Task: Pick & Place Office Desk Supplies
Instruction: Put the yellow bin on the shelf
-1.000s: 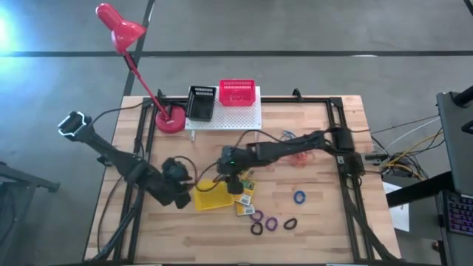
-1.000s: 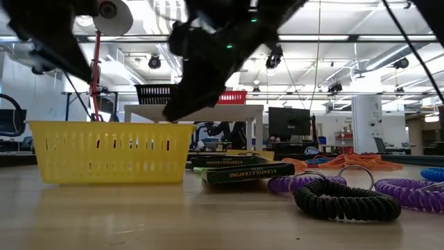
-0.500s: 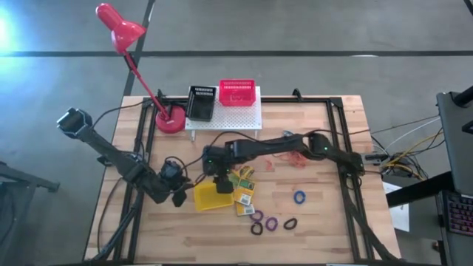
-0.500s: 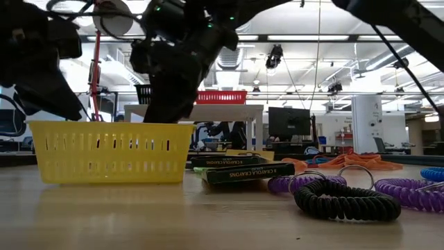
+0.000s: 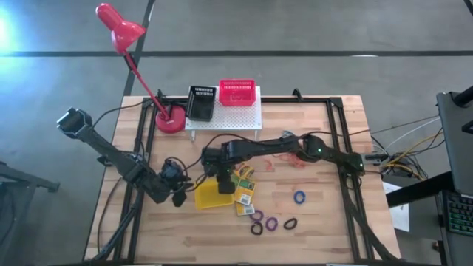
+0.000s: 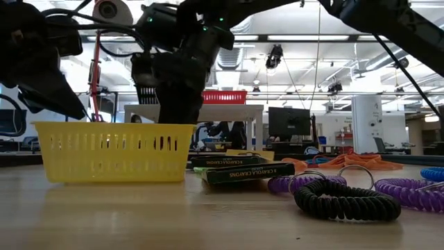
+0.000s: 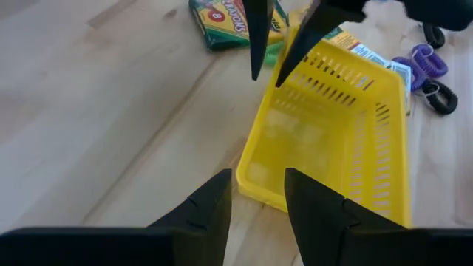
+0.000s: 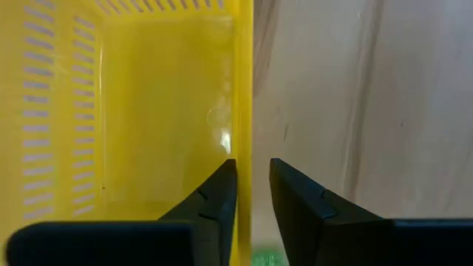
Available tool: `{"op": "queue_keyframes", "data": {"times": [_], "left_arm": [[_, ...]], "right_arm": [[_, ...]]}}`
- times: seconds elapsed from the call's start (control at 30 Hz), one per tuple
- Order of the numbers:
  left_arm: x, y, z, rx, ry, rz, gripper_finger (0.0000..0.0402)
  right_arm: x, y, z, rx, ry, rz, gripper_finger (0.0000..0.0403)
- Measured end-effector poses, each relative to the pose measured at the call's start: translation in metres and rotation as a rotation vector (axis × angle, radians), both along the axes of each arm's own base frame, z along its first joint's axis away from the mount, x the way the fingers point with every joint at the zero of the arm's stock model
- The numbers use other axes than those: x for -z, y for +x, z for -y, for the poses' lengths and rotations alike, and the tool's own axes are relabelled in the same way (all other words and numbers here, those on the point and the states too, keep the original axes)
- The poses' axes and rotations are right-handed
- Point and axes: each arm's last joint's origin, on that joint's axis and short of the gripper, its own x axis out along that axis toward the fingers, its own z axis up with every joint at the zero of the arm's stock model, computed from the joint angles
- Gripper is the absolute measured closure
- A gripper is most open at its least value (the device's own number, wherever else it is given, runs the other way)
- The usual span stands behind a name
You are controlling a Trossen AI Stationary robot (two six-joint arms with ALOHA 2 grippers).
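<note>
Yellow mesh basket [image 5: 210, 196] lay near the front-left middle of the desk [image 5: 318, 222], and the right tool [image 8: 251, 193] stood over one of its walls with a finger on each side of the rim. The fingers were close together about that thin wall, one inside the basket and one outside, though whether they had actually pinched it could not be told; the straddle looked like the way to grip a light mesh wall so the basket could be lifted or steadied. The left tool [image 7: 255, 196] hovered just beside the basket's opposite end, its fingers a little apart and empty, probably waiting to help or to fetch a supply. Just beyond the basket lay the crayon boxes [image 5: 244, 193], touching or nearly touching its far side, within easy reach for loading. Farther toward the front sat the coiled rings [image 5: 270, 222], purple and black, with a blue ring [image 5: 298, 196] apart from them. Orange rubber bands [image 5: 298, 158] lay under the right arm. At the back, a black basket [image 5: 200, 103] and a red basket [image 5: 237, 93] rested on a white stand [image 5: 235, 117] beside a red desk lamp [image 5: 118, 25].
</note>
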Motion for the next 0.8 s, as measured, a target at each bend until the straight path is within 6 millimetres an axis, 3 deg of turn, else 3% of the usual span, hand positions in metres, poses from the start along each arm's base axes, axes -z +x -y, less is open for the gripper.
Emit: {"op": "queue_keyframes", "data": {"times": [0.2, 0.43, 0.63, 0.8], "left_arm": [[-0.001, 0.001, 0.000, 0.029, 0.043, -0.002, 0.0271], [-0.013, 0.006, 0.001, -0.028, 0.073, 0.071, 0.0271], [-0.012, 0.006, -0.002, -0.099, 0.147, 0.121, 0.0271], [-0.016, 0.009, 0.000, -0.096, 0.156, 0.170, 0.0271]], "right_arm": [[-0.013, -0.007, -0.001, 0.005, 0.007, -0.017, 0.0388], [-0.075, -0.036, 0.005, 0.023, 0.007, -0.033, 0.0392], [-0.139, -0.068, 0.049, 0.149, -0.132, 0.068, 0.0393], [-0.162, -0.088, 0.096, 0.226, -0.294, 0.096, 0.0393]]}}
